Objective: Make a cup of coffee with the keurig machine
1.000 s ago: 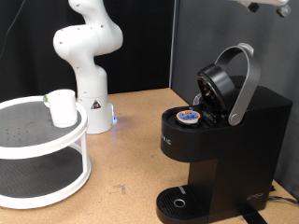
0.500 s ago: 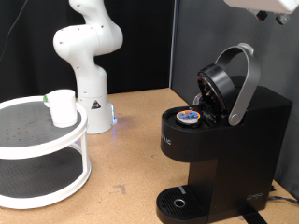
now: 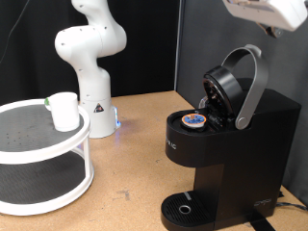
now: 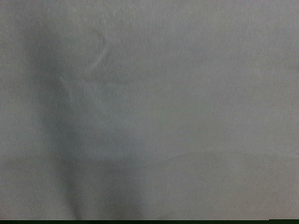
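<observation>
The keurig machine [image 3: 231, 144] stands at the exterior view's right, its silver-handled lid [image 3: 241, 85] raised. A small pod with a blue, orange-rimmed top [image 3: 195, 119] sits in the open chamber. Its round drip tray [image 3: 183, 208] holds nothing. The white cup [image 3: 64, 111] stands upright on the top tier of a white round shelf [image 3: 29, 144] at the left. My gripper [image 3: 272, 29] hangs at the top right corner, above the lid and apart from it; only the white hand shows. The wrist view is a plain grey blur with no fingers in it.
The white robot arm base [image 3: 93, 101] stands at the back between shelf and machine, a small blue light at its foot. A grey partition stands behind the machine. Brown tabletop [image 3: 130, 164] lies between shelf and machine.
The white hand at the top right has come further into the picture, moving left and down towards the raised lid. The cup, pod and lid have not moved.
</observation>
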`<action>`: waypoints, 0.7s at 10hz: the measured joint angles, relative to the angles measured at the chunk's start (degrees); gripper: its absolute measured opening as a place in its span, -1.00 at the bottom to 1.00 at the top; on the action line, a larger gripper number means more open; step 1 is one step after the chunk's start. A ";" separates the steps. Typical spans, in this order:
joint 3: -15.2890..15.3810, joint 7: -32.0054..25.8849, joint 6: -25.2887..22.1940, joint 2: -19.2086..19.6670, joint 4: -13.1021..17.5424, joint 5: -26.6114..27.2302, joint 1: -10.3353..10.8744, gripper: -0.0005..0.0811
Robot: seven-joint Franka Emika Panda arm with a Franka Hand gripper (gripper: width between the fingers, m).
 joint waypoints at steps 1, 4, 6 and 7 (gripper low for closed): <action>0.00 0.11 0.10 0.59 -0.09 -0.33 0.00 -0.92; -0.06 -0.03 0.69 1.58 -0.35 -0.34 -0.03 -0.97; -0.15 -0.70 0.75 1.58 -0.60 -0.34 -0.18 -0.98; -0.25 -0.98 0.65 1.58 -0.74 -0.34 -0.29 -0.98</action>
